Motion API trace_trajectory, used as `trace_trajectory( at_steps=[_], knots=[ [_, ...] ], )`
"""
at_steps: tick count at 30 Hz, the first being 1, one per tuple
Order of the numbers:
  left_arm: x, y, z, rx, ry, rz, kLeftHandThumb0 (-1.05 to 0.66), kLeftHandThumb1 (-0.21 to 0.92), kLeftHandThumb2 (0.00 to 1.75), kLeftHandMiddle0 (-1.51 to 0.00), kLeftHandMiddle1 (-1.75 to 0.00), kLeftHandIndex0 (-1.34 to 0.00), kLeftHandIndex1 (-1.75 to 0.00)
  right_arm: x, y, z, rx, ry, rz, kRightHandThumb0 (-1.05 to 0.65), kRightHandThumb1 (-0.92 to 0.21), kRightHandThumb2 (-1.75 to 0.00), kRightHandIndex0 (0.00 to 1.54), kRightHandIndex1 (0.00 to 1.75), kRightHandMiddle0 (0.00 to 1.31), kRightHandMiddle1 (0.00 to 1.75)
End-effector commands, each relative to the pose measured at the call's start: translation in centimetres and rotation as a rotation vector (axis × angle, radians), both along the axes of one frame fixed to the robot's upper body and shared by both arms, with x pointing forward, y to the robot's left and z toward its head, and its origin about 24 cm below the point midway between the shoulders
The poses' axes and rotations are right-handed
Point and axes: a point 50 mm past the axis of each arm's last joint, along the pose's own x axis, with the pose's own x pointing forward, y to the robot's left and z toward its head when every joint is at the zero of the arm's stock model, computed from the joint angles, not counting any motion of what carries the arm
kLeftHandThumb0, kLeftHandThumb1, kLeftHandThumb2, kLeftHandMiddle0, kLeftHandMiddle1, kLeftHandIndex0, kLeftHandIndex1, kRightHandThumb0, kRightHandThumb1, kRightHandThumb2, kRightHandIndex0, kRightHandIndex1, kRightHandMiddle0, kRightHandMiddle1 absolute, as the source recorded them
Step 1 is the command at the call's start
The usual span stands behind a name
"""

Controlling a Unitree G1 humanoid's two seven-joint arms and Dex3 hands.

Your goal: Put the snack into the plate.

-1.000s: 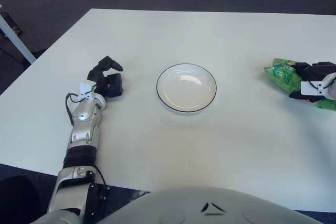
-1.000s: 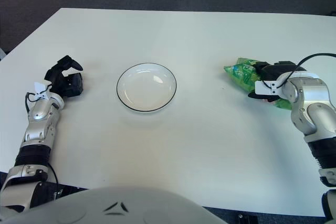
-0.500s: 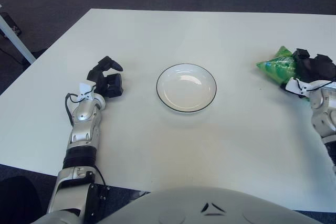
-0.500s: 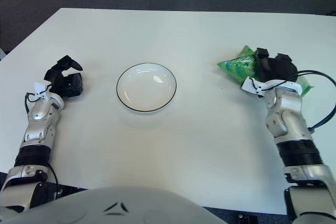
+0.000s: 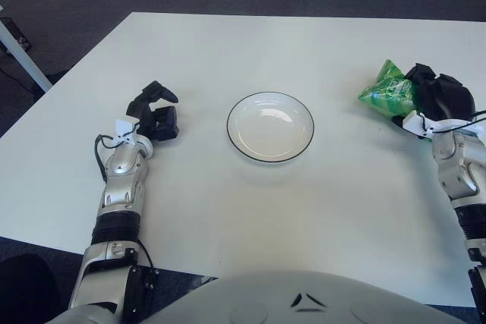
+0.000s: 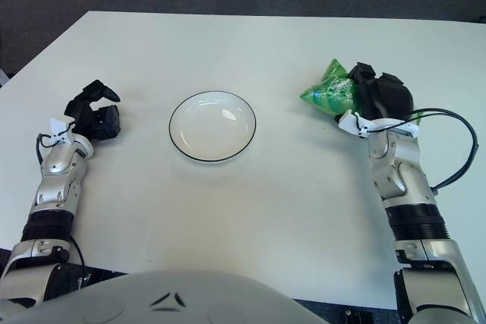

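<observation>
Green snack bag point(image 6: 328, 92): held in the right hand point(image 6: 380, 100), off to the right of the plate and well apart from it (its pointed corner sticks up and to the left).
Right hand fingers point(image 6: 363, 73): dark, wrapped around the right part of the bag, holding it.
Plate point(image 6: 212, 126): white with a thin dark rim, sitting near the middle of the surface, nothing in it.
Left hand point(image 5: 154, 114): shows to the left of the plate, apart from it.
Left hand fingers point(image 5: 161, 92): curled loosely, holding nothing.
Surface point(image 6: 250, 43): white, carrying the plate.
Right forearm point(image 6: 398, 180): silver, reaching up from the lower right, with a black cable looping beside it.
</observation>
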Motion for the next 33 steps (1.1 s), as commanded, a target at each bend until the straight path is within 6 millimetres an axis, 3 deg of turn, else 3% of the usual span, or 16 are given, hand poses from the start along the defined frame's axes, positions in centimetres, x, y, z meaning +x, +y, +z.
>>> trace_trajectory(
  at_steps=[1, 9, 21, 25, 33],
  knots=[
    [-2.4, -0.9, -4.4, -0.061, 0.162, 0.026, -0.47, 0.35, 1.27, -1.31, -1.75, -0.58, -1.75, -0.3, 0.3, -1.4, 0.049, 0.026, 0.023, 0.00, -0.12, -1.54, 0.74, 1.72, 0.55, 1.75],
    [-2.3, -0.9, -4.5, -0.069, 0.161, 0.021, -0.47, 0.35, 1.28, -1.31, -1.75, -0.59, -1.75, 0.1, 0.6, -0.6, 0.110, -0.024, 0.024, 0.00, -0.02, -1.66, 0.81, 1.75, 0.63, 1.74],
    [-2.3, -1.1, -4.6, -0.073, 0.160, 0.019, -0.47, 0.35, 1.28, -1.31, -1.75, -0.59, -1.75, 1.6, 2.3, 1.9, 0.367, -0.035, 0.014, 0.00, -0.08, -1.59, 0.77, 1.74, 0.57, 1.75],
    [-2.3, -1.3, -4.6, -0.076, 0.158, 0.017, -0.47, 0.35, 1.28, -1.32, -1.75, -0.59, -1.75, 2.4, 3.1, 2.7, 0.501, -0.029, 0.042, 0.00, -0.05, -1.60, 0.83, 1.67, 0.59, 1.75],
    [-2.5, -1.6, -4.7, -0.085, 0.156, 0.020, -0.47, 0.35, 1.28, -1.32, -1.75, -0.58, -1.75, 3.2, 4.9, 5.4, 0.598, -0.069, 0.136, 0.00, -0.01, -1.61, 0.90, 1.58, 0.62, 1.75]
  ],
)
